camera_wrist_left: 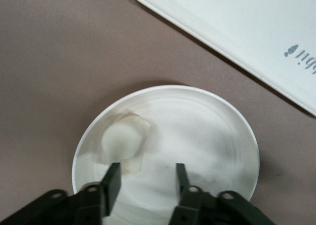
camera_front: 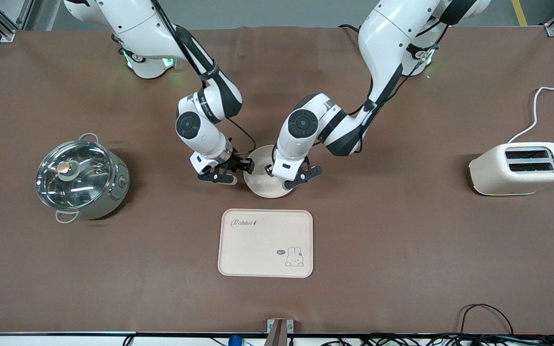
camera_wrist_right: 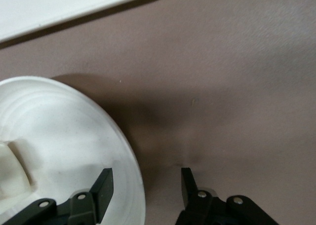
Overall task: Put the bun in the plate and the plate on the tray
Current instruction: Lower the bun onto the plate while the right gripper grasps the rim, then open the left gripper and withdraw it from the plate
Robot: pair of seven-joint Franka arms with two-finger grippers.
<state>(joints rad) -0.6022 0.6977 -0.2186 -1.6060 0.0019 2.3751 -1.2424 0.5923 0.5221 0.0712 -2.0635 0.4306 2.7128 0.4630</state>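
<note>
Hovering my left gripper (camera_wrist_left: 145, 183) over the plate (camera_wrist_left: 217, 131), jaws parted beside the bun (camera_wrist_left: 123, 138), my right gripper (camera_wrist_right: 145, 188) straddling the plate's rim, jaws apart.

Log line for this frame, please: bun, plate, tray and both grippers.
bun: in plate | plate: on table, not on tray | left gripper: open, over plate | right gripper: open, straddling plate rim

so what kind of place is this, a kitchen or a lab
Most likely a robot lab set up as a mock kitchen: two arms are mounted on a brown-covered table framed by metal struts, with a toaster, a lidded pot and loose cables along the edge.
</note>
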